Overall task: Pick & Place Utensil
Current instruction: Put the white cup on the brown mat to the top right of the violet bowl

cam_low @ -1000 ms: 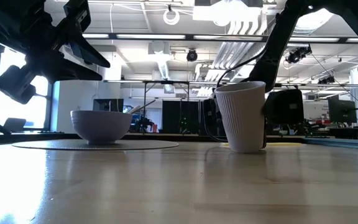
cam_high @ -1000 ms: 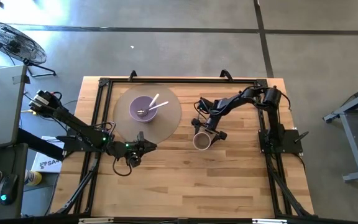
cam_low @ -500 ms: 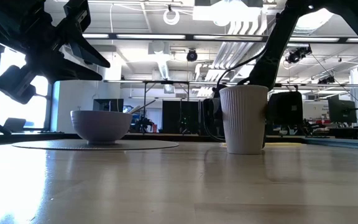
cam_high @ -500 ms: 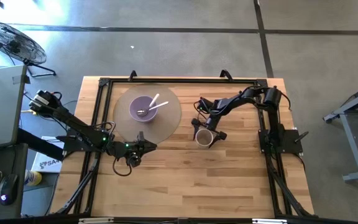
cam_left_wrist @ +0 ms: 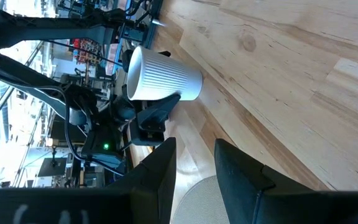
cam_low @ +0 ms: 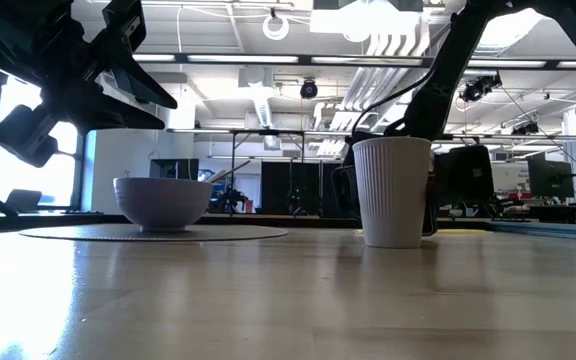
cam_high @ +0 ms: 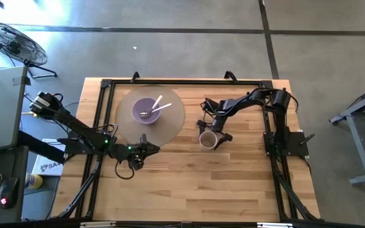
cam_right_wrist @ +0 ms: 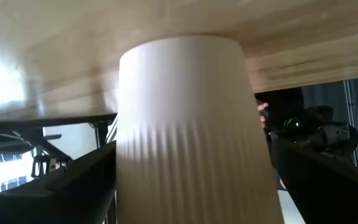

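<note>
A white ribbed cup point(cam_high: 208, 140) stands upright on its base on the wooden table, right of centre, also seen in the low view point(cam_low: 392, 192). My right gripper point(cam_high: 211, 131) is open, with one finger on each side of the cup point(cam_right_wrist: 188, 124). A purple bowl point(cam_high: 146, 110) rests on a round grey mat point(cam_high: 173, 120). Two light utensils point(cam_high: 159, 105) lean inside the bowl with their handles over its rim. My left gripper point(cam_high: 146, 149) waits above the table near the mat's near edge, fingers slightly open point(cam_left_wrist: 194, 171). My right gripper has its fingers point(cam_right_wrist: 79, 180) level on either side of the cup's ribbed wall point(cam_right_wrist: 135, 162), coming from the table's far right. I cannot tell whether they touch it. The cup stands upright on the table.
A black frame rail point(cam_high: 106, 126) runs around the table's edges. Bare wood point(cam_high: 195, 183) lies open along the near half of the table. A fan point(cam_high: 11, 41) and a desk stand on the floor beyond the left edge.
The cup has gone from tilted to standing upright on its base, with its rim swinging toward the right. My right gripper has drawn back slightly toward the table's right and far edge.
</note>
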`<state>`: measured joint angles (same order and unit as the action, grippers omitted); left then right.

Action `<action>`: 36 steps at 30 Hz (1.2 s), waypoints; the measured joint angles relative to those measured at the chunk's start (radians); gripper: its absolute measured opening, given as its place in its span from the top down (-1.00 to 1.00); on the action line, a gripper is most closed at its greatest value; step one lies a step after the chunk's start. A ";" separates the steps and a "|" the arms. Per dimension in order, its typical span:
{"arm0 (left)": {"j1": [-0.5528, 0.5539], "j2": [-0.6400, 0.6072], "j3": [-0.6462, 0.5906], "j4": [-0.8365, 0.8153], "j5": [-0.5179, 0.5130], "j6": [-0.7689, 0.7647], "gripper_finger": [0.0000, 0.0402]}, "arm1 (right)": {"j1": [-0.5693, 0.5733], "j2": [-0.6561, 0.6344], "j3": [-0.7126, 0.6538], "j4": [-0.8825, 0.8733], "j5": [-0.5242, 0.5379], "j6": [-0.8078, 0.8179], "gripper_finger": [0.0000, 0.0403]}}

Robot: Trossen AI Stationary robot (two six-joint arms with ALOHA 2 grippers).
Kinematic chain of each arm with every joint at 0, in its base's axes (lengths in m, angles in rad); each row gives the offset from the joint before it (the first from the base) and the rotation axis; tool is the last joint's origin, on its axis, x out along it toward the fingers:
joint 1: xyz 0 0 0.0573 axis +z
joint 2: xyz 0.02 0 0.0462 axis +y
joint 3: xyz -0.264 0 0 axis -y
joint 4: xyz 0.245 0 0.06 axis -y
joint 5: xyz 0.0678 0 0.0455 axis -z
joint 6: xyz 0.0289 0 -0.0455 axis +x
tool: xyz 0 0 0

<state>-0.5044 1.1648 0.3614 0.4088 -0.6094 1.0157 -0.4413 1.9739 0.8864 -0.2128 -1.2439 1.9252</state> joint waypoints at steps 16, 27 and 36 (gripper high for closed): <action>0.000 0.000 0.000 0.000 0.000 0.000 0.47 | -0.028 -0.005 0.001 0.002 0.008 -0.053 -0.99; 0.000 0.000 0.000 0.000 0.000 0.000 0.47 | -0.059 -0.005 0.003 -0.027 0.010 -0.149 -0.99; 0.000 0.000 0.000 0.000 0.000 0.000 0.47 | -0.074 -0.006 0.003 -0.069 0.013 -0.175 -0.99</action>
<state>-0.5043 1.1648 0.3617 0.4090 -0.6094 1.0155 -0.5152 1.9678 0.8890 -0.2821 -1.2306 1.7499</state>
